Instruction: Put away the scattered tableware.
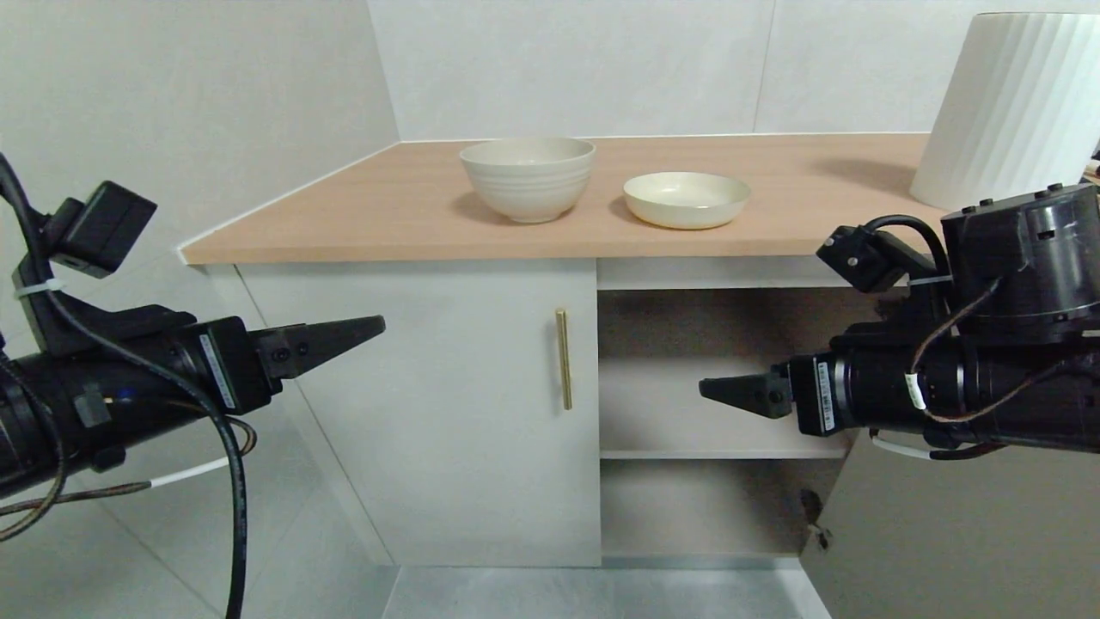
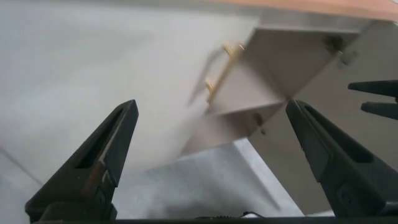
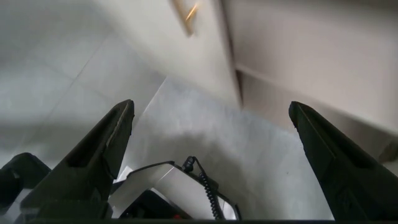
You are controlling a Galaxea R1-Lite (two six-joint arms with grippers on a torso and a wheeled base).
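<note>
Two cream dishes sit on the wooden counter [image 1: 361, 215]: a deep bowl [image 1: 528, 178] and, just beside it on the right, a shallow dish [image 1: 687, 199]. Under the counter, the cupboard's left door [image 1: 447, 413] is shut and has a gold handle [image 1: 563, 358]. The right side is open, with a shelf [image 1: 670, 413] inside. The left gripper [image 1: 374, 327] hangs in front of the shut door, wide open and holding nothing. The right gripper [image 1: 709, 389] is at the open side, wide open too, with nothing in it.
</note>
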